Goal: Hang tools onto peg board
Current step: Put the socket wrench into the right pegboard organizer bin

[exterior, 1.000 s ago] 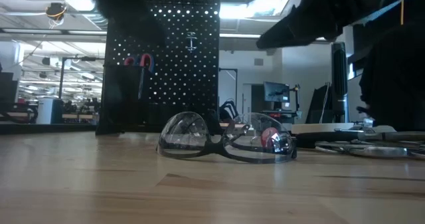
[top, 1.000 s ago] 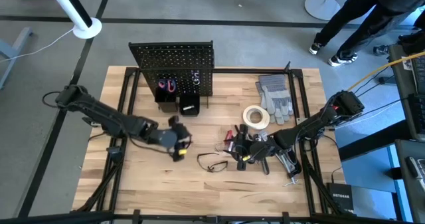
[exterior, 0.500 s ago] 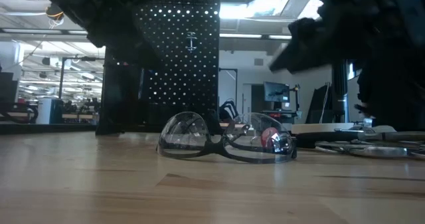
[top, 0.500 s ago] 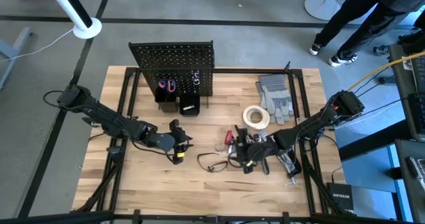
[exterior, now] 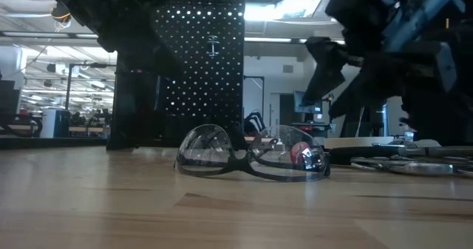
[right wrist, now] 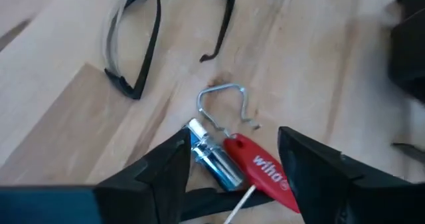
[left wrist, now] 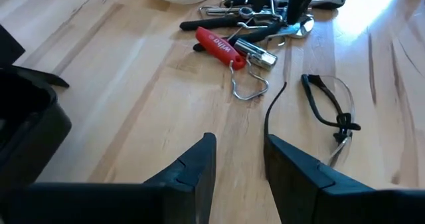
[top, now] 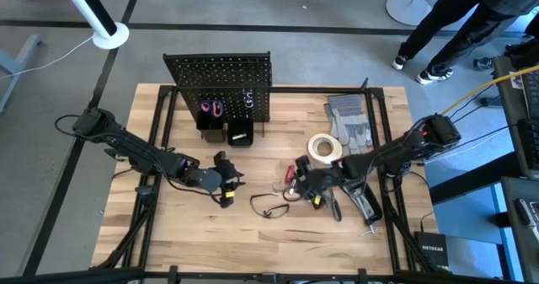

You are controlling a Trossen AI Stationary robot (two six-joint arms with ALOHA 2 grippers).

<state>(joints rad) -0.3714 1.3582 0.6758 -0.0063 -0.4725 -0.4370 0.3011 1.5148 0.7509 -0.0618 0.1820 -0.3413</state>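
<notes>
Right end effector (right wrist: 229,161) is hovering open over the red-handled tool (right wrist: 262,171), probably lining up a grab; left end effector (left wrist: 239,151) is sitting open, empty.

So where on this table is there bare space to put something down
Free: the wooden table near edge, below the black-framed safety glasses, and the patch between the bins and the tape roll. Crowded: the red-handled tool pile under the right gripper, by the white tape roll.

I counted one peg board (top: 218,86), one tape roll (top: 324,148) and one pair of safety glasses (top: 269,206). I saw two grey gloves (top: 349,122) and two bins (top: 226,132).
</notes>
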